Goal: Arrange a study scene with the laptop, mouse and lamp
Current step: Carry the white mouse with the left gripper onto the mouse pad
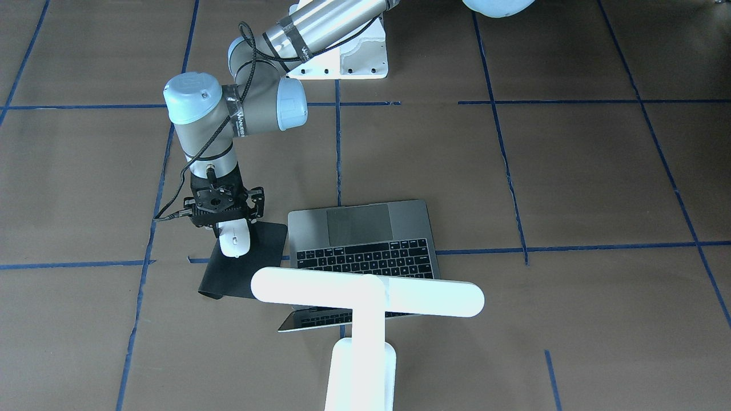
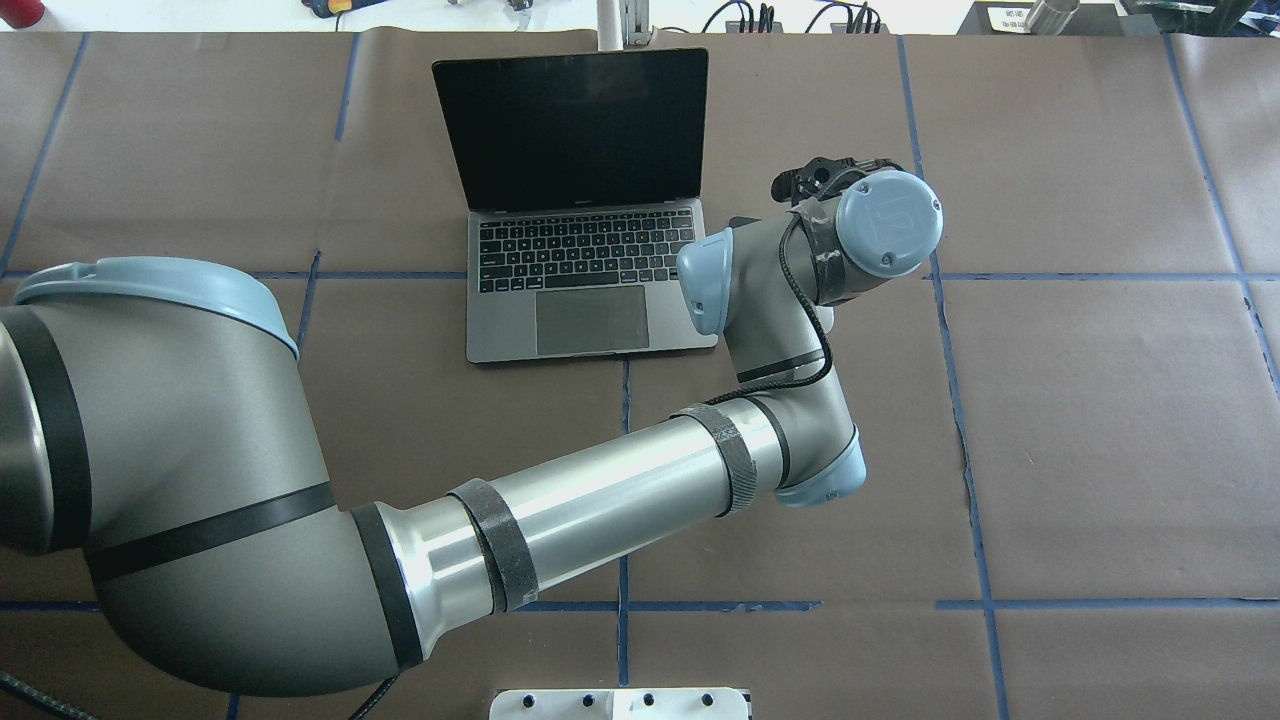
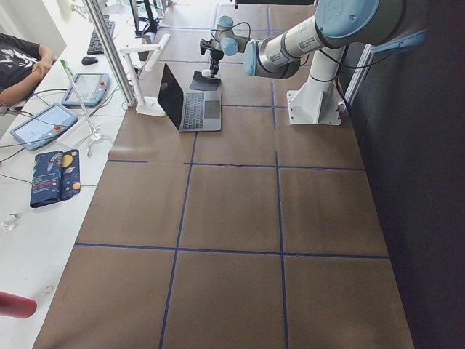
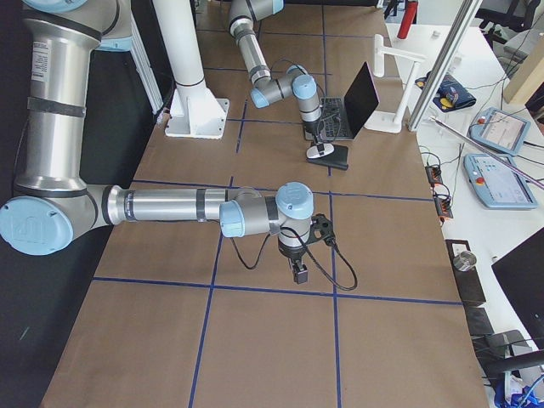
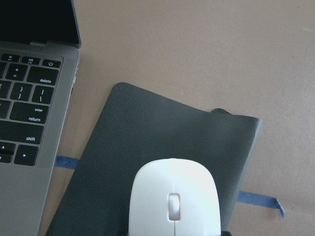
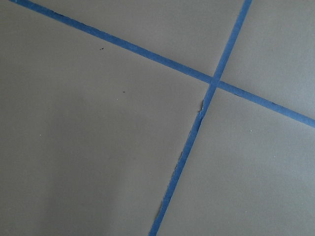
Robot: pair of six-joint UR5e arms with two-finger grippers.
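Left fingers [image 1: 219, 230] over mouse [image 1: 235, 240] on black mat [image 1: 228, 279] beside open laptop [image 1: 365, 228], grip can't tell. Right fingers [image 4: 299, 272] above surface [image 4: 399, 340], opening can't tell. Lamp [image 1: 365, 297] behind screen.

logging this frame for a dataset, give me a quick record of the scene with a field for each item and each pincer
laptop: open, screen dark, keyboard toward the robot
black mat: flat on the table, right beside the laptop
mouse: on the black mat, appears to rest on it
lamp: upright behind the laptop's screen, on the operators' side
left pincer: directly over the mouse; cannot tell whether it grips
right pincer: away from all items, above bare table with blue tape lines; open or shut cannot be told
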